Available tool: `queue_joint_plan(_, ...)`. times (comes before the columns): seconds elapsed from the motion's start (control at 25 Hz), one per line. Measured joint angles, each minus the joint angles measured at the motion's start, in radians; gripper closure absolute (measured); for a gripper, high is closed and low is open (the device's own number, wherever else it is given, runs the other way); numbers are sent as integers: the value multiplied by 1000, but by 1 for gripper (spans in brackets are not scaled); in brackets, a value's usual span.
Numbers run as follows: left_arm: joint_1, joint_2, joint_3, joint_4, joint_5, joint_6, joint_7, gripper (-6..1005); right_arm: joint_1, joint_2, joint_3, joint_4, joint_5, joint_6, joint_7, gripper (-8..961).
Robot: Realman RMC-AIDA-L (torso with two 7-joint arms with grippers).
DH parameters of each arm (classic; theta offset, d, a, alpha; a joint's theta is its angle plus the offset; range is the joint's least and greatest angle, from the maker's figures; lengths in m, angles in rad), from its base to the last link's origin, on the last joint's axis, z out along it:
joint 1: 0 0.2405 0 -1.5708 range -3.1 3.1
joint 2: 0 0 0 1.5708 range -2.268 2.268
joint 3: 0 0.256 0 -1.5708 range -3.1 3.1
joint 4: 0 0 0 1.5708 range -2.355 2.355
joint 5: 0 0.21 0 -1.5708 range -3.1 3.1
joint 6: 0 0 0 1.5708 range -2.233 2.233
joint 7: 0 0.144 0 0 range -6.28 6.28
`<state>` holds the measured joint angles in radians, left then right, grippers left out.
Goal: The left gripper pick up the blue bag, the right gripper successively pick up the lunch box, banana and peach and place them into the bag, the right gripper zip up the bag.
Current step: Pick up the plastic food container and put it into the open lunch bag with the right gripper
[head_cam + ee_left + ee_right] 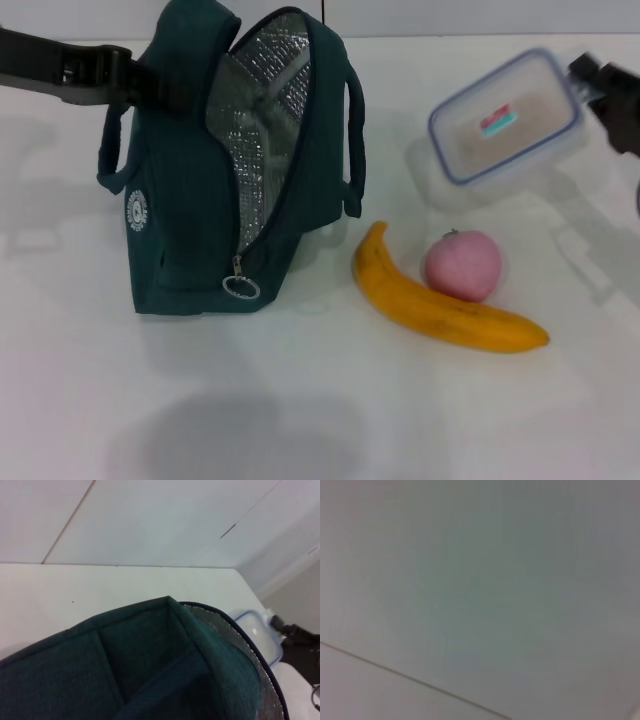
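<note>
Right gripper [592, 82] first: it comes in from the right edge of the head view and has the lunch box [506, 117] by its far-right end, fingers pinched on the lid rim there. The box is up off the table [320, 400], tilted so the blue-rimmed lid and its little red-and-teal sticker face the camera, and it looks a bit smeared. There's a soft shadow of it on the table just underneath. The right wrist view is basically a blank pale surface with one faint line across it, so no help there.

Left gripper [128, 78] is over on the other side, reaching in from the left edge and up against the top back of the blue bag [200, 200]. It seems to be clamped on the bag's top edge or handle, but the fingers are buried in the fabric, so I honestly can't tell how they're set. The bag stands upright with its bottom on the table, unzipped, mouth gaping toward the box side so the silver foil lining shows. The ring zipper pull [240, 287] hangs low on the front.

The banana [440, 305] lies on the table right of the bag, and the peach [462, 265] sits touching its inner curve, both below the lifted box.

From the left wrist view you get the bag's teal top up close, with a corner of the lunch box [255, 635] peeking past its edge.
</note>
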<state>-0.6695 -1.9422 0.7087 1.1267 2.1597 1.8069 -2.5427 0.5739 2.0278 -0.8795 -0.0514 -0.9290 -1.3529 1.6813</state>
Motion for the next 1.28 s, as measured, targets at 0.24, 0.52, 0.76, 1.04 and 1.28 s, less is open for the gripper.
queue_joint_plan(0.24,-7,-2,1,-1,-1,8,-4,952,-29,-7,1,-10,87,-128,5,855)
queue_joint_plan(0.52,-17,-6,2,-2,-7,25,-13,952,-11,-3,1,-61,128,-246,85,853)
queue_joint_plan(0.76,-27,-15,18,-3,-8,25,-18,952,97,0,-6,-62,129,-323,165,851)
queue_joint_plan(1.04,-43,-30,46,-2,-8,24,-26,952,252,0,-15,-7,123,-340,181,850)
queue_joint_plan(1.28,-61,-43,53,-2,-9,22,-25,952,328,0,-73,27,119,-292,175,848)
